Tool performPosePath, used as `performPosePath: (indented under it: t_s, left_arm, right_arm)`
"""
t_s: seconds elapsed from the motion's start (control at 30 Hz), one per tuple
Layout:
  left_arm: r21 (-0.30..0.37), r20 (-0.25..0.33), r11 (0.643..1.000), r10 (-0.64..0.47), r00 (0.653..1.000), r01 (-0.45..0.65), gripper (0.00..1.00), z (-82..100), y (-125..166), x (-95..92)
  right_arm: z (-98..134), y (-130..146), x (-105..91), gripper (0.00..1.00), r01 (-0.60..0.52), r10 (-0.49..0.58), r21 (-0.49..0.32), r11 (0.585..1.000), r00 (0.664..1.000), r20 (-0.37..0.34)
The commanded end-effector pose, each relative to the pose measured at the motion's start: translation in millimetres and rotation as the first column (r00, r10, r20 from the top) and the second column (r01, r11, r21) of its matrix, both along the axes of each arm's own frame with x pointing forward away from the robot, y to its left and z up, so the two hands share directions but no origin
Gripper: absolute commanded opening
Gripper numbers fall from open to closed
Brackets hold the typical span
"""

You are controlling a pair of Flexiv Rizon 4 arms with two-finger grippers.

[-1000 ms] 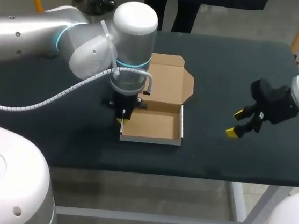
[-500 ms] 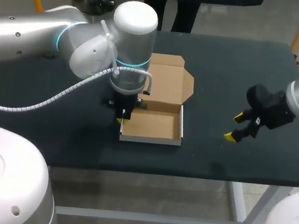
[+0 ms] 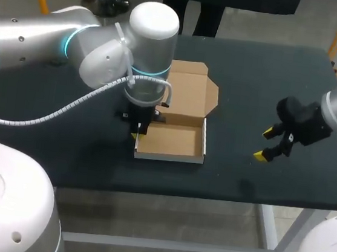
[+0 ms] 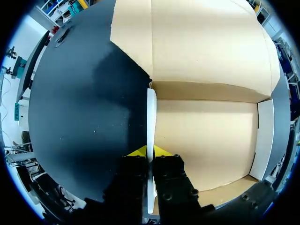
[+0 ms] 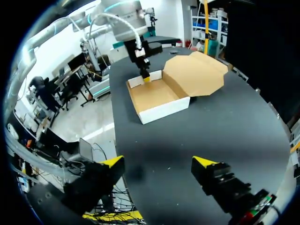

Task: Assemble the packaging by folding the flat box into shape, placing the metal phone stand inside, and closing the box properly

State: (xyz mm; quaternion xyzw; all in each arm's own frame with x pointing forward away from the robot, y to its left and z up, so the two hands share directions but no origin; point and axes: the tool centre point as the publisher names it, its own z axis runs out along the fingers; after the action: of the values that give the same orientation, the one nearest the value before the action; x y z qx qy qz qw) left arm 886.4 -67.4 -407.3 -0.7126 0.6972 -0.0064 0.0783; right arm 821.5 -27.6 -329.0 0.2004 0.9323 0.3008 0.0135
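Meanwhile the left jaws stay closed, apparently clamping the box's [image 3: 173, 140] upright side wall [image 4: 151, 112] between them; the right jaws, wide apart and empty, have edged slightly nearer, the box well ahead, so folding likely continues.

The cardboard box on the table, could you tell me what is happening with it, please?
The left gripper is shut on one side wall of the cardboard box, pinching it upright. The box is folded into an empty tray, its lid lying open behind it. The right gripper is open above the table, holding nothing.
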Motion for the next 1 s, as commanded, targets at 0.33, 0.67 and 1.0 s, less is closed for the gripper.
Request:
performPosePath:
  t_s: [0.33,0.67,1.0]
  left_arm:
    - [0.151,0.027,0.988,0.010,1.000,-0.014,0.00,-8.9,-3,7.7]
    - [0.264,0.047,0.964,0.011,0.999,-0.023,0.00,-16.2,1,10.3]
    - [0.269,0.058,0.962,0.021,0.998,-0.036,0.00,-16.4,7,10.1]
  right_arm:
    - [2,-1,0.0,1.00,-0.004,0.004,0.004,1.000,1.000,-0.003]
    - [2,-1,0.0,1.00,-0.004,0.004,0.004,1.000,1.000,-0.003]
    - [2,-1,0.0,1.00,-0.004,0.004,0.004,1.000,1.000,-0.003]
